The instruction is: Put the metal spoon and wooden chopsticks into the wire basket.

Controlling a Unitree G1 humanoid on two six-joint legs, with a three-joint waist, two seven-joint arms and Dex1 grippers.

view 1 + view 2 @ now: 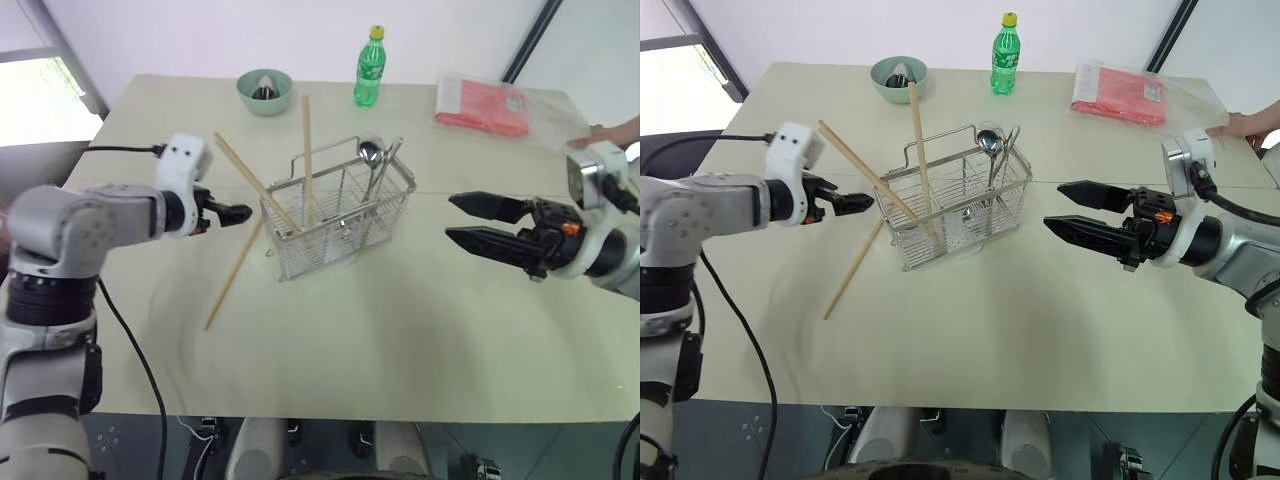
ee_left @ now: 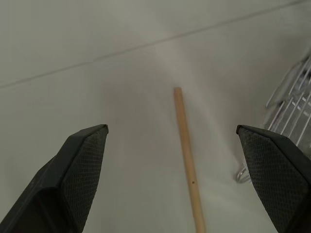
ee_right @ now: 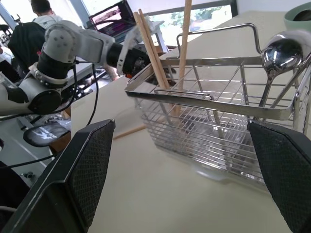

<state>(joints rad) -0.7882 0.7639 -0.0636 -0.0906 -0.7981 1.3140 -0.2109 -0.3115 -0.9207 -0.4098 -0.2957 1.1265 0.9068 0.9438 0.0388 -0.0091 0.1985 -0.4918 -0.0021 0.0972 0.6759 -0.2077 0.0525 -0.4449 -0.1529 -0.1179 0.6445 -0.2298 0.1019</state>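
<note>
Both sets of jaws stand wide apart and empty: the left gripper (image 1: 238, 212) at centre left, the right gripper (image 1: 462, 220) at centre right. Between them, mid-frame, the wire basket (image 1: 385, 187) holds the metal spoon (image 1: 369, 153) and three wooden chopsticks (image 1: 307, 150). A fourth chopstick (image 1: 233, 274) lies on the bench (image 1: 400, 330) beside the basket's left end.

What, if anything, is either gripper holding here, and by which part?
Nothing. The left gripper is open above a wooden chopstick lying on the table, not touching it. The right gripper is open and empty beside the wire basket.
</note>
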